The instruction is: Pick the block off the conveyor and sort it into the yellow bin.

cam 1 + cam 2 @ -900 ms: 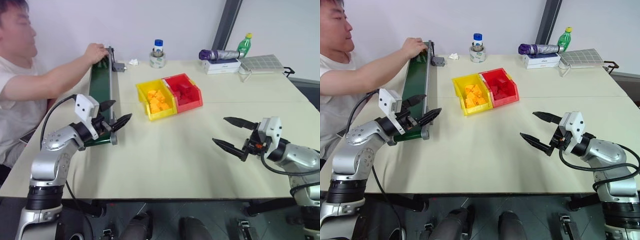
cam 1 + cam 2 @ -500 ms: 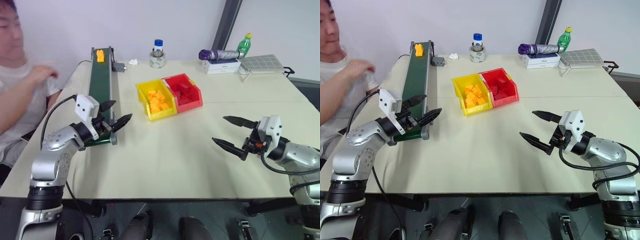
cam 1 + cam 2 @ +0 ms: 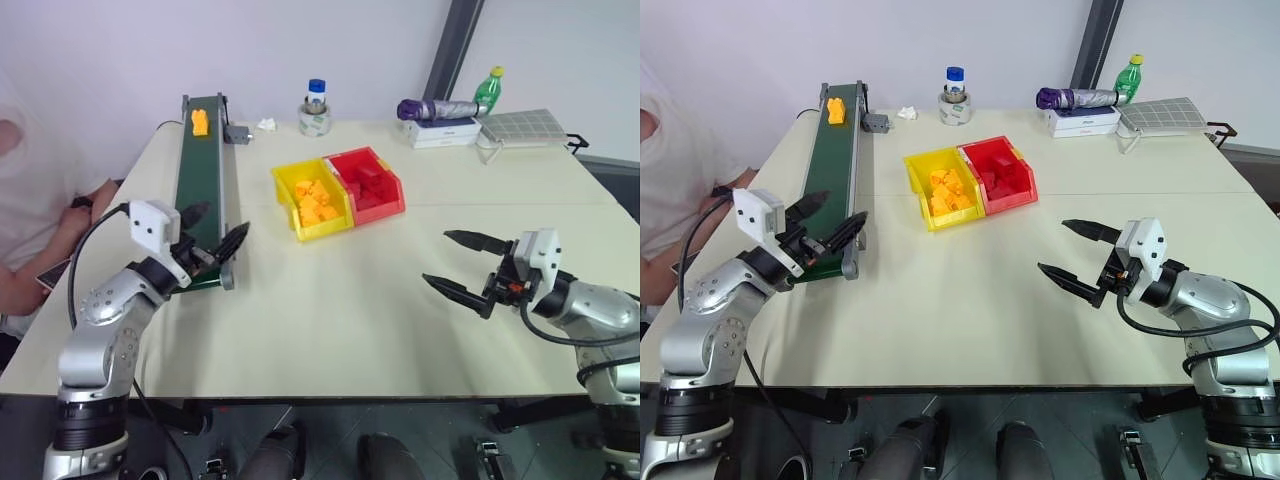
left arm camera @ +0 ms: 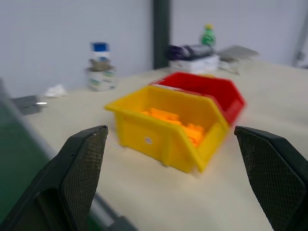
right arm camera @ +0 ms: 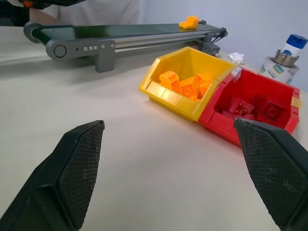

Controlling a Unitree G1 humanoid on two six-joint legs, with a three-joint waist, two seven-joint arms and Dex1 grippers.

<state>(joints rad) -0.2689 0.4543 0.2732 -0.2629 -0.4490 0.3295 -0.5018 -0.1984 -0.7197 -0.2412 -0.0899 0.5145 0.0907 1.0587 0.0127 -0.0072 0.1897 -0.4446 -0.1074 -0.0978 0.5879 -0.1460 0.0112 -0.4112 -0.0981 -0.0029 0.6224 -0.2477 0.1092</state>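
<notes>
On your bench (image 3: 350,300), the block (image 3: 200,121) rides the conveyor (image 3: 200,170) near the far left corner; left gripper (image 3: 212,232) and right gripper (image 3: 462,264) both hang spread, holding nothing.

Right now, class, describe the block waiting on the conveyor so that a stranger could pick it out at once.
Find the conveyor, a long dark green belt along the table's left side. At its far end, by the wall, sits the block, small and yellow-orange. It lies alone on the belt, while the other yellow-orange blocks are heaped inside the yellow bin.
</notes>
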